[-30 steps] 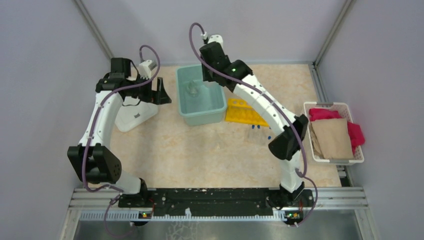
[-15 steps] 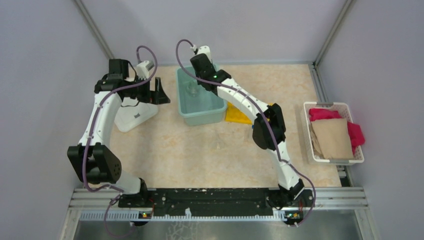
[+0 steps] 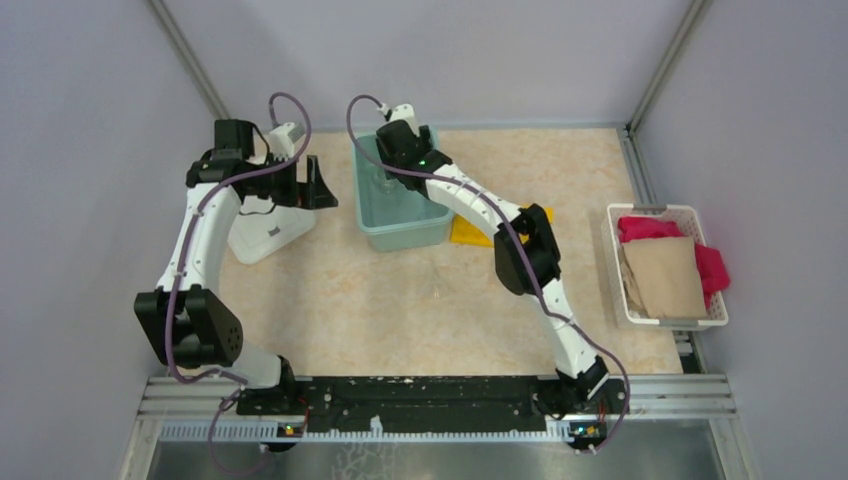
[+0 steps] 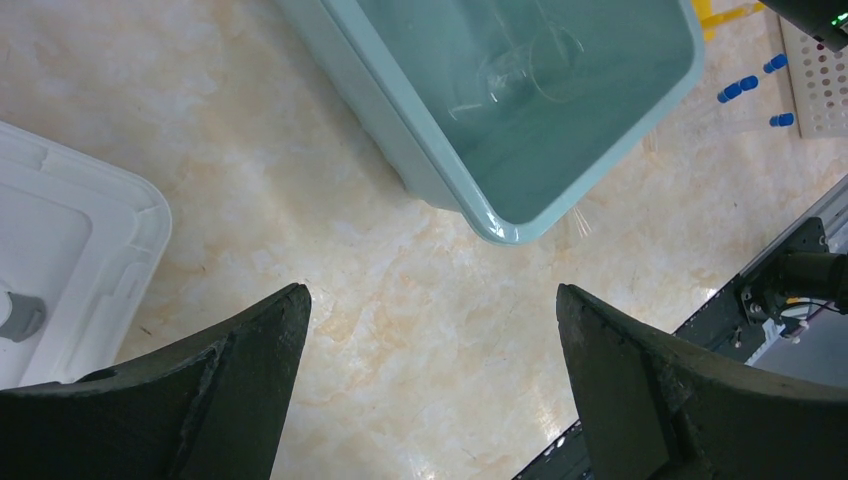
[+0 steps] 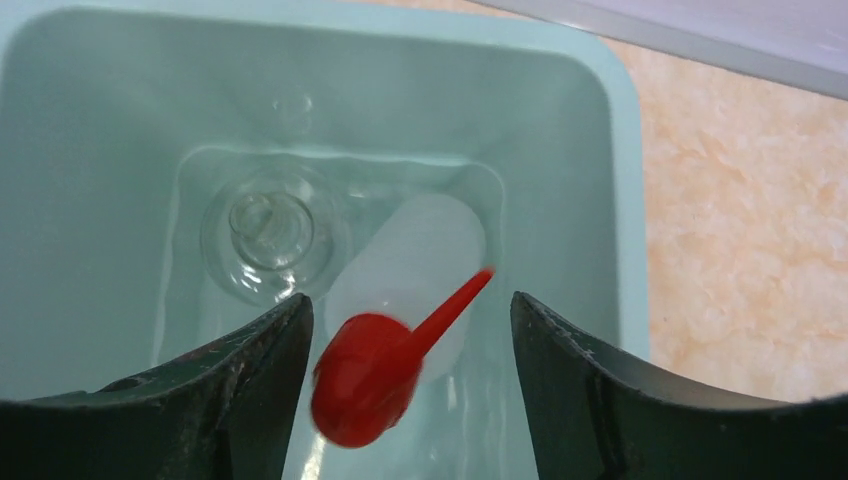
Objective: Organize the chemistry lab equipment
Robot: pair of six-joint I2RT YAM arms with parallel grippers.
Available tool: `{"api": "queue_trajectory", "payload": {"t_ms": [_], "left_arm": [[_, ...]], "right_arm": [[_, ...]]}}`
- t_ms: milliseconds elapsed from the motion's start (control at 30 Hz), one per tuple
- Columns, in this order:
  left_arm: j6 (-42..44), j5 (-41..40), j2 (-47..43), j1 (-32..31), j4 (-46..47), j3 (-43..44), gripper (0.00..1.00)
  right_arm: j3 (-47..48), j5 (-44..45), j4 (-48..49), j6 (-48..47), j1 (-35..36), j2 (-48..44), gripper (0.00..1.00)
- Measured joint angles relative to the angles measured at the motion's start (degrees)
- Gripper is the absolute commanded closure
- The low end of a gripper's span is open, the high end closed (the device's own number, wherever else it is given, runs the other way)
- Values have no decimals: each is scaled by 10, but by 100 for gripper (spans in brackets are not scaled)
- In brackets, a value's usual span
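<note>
Overhead, marbled tabletop point(image 3: 380, 310) bears yellow rack point(image 3: 468, 232) between grey walls point(image 3: 80, 120).

right end effector point(image 5: 408, 330) opened, squeeze bottle point(image 5: 420, 250) released

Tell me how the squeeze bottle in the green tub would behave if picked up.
The squeeze bottle looks like thin translucent plastic, so it is probably light and squashy under a firm pinch. Its round body seems to lie on its side in the tub, so a push may roll it toward the glass cup beside it.
</note>
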Motion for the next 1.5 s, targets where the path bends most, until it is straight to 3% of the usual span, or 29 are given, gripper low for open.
{"api": "queue_trajectory", "payload": {"t_ms": [67, 233, 367, 567, 700, 967, 1133, 1500], "left_arm": [[0, 3, 0, 2, -1, -1, 1], [0, 7, 0, 3, -3, -3, 1], [3, 8, -1, 5, -8, -3, 1], [11, 7, -3, 8, -23, -3, 1], [14, 9, -8, 11, -31, -3, 1], [13, 15, -12, 12, -34, -3, 1], [16, 18, -12, 12, -46, 2, 1], [24, 17, -12, 16, -68, 25, 1]], "right_arm": [[-22, -4, 1, 4, 1, -14, 15], [-104, -7, -30, 16, 10, -103, 14], [-183, -3, -49, 34, 38, -228, 18], [-370, -2, -56, 76, 146, -434, 26], [-499, -17, -64, 115, 186, -495, 29], [-672, -47, -73, 149, 190, -504, 28], [-673, -38, -46, 147, 190, -469, 32], [-655, 36, 16, 92, 190, -353, 50]]}}
